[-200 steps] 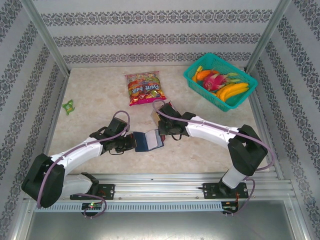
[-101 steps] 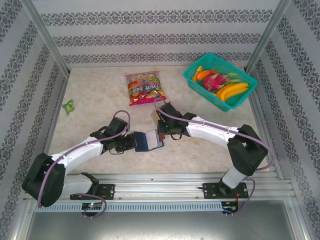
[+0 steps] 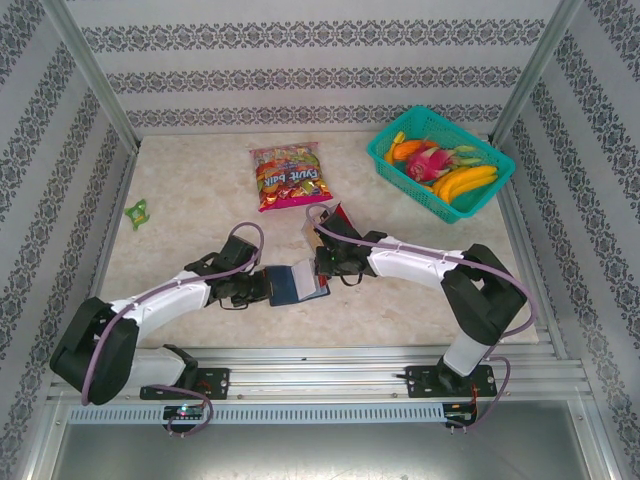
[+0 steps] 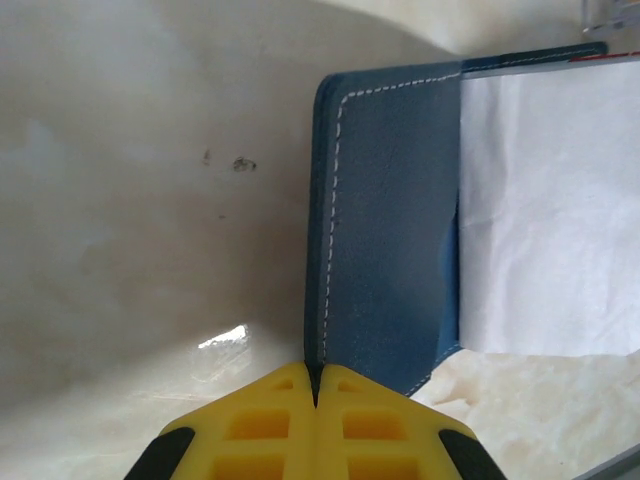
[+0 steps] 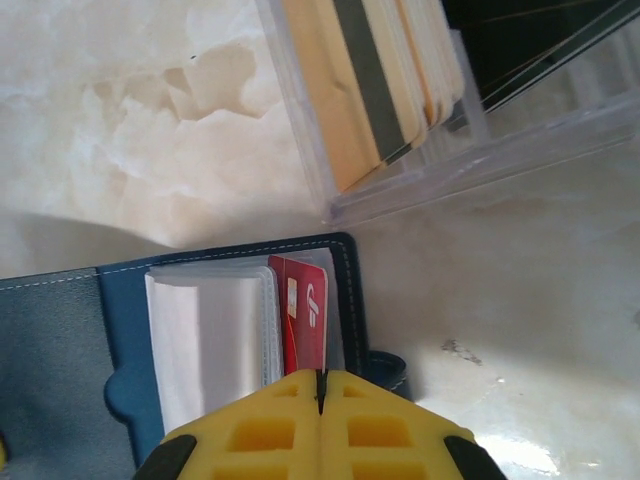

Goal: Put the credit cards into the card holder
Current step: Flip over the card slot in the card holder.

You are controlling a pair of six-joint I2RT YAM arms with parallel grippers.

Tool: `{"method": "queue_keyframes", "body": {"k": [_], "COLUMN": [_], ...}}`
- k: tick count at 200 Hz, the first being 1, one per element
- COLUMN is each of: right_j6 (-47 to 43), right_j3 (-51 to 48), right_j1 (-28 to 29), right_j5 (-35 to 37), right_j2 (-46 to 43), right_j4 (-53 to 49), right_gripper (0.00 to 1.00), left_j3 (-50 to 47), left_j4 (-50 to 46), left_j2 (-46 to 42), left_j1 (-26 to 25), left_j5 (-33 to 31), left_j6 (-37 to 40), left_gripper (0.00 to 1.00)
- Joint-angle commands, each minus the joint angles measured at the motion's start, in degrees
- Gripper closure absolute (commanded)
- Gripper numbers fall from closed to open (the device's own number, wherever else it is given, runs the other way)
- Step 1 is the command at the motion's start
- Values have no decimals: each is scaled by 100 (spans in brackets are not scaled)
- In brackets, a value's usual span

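The card holder (image 3: 292, 285) lies open on the pale marbled worktop (image 3: 190, 190), between the two arms, its dark blue covers spread left and right. The left fingers (image 4: 290, 400) are pressed together on the outer edge of the holder's left cover (image 4: 385, 250), whose stitched border runs down into the seam between them, so they grip the holder there. The right fingers (image 5: 295, 395) are also closed tight, over the middle of the holder's right flap (image 5: 120, 330). A red credit card (image 5: 305, 310) sits upright in that flap's outermost slot, beside cloudy plastic sleeves (image 5: 210, 330), and its near end reaches the seam of the right fingers. Whether they pinch the card cannot be told. Just beyond the holder's right flap stands a clear plastic tray (image 5: 420, 185) holding the other credit cards on edge, tan-gold ones (image 5: 330, 90) with a dark stripe and black ones (image 5: 510, 50). Farther beyond the holder lies a colourful snack bag (image 3: 290, 175). Well beyond it to the right is a teal basket (image 3: 385, 150) of fruit, and well off to its left a small green wrapper (image 3: 137, 211).
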Motion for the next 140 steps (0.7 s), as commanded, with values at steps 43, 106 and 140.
{"method": "queue_keyframes", "body": {"k": [43, 106, 140], "right_j6": [327, 457, 453], "right_j3": [-281, -396, -384], "right_j1": [107, 176, 232], "right_j5": [-843, -1123, -920], "right_j2": [-297, -281, -131], "right_j4": [684, 1021, 862], "right_gripper": [100, 100, 100], "left_j3": [64, 69, 140], "left_j4": [279, 1175, 1035], "left_j2": [311, 596, 611], "left_j1": [64, -29, -125], "left_j5": [409, 1086, 926], "left_j6": [542, 344, 336], "left_gripper": [100, 100, 100]}}
